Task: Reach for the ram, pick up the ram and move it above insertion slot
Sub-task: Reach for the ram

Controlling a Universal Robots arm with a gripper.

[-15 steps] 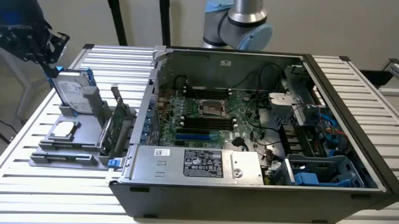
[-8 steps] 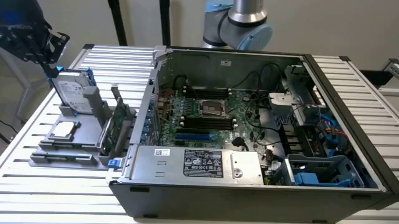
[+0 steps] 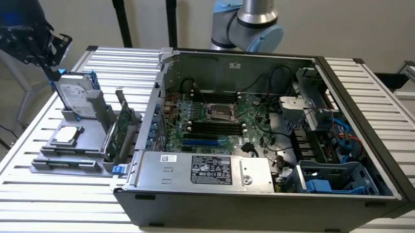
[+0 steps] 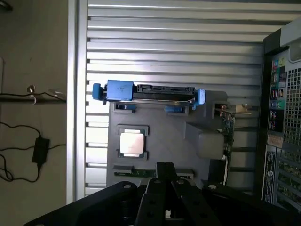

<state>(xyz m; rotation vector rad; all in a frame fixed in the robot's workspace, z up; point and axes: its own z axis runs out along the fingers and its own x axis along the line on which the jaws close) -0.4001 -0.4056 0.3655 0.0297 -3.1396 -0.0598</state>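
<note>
The ram (image 4: 136, 173) is a thin green stick standing on edge in a slot at one end of the grey fixture (image 4: 174, 136), seen from above in the wrist view. My gripper (image 4: 165, 167) hangs above that end of the fixture, its dark fingers meeting at the tip with nothing between them. In the exterior view the gripper (image 3: 50, 72) is high over the fixture's (image 3: 65, 158) near end, at the exterior view's left. The black memory slots (image 3: 214, 127) lie on the motherboard inside the open computer case (image 3: 259, 191).
On the fixture also stand a hard drive in a blue caddy (image 4: 146, 93), a silver processor (image 4: 131, 142) and a taller green expansion card (image 3: 115, 133). The case's metal wall (image 3: 155, 107) rises between fixture and motherboard. Everything rests on a slatted aluminium table (image 3: 58, 204).
</note>
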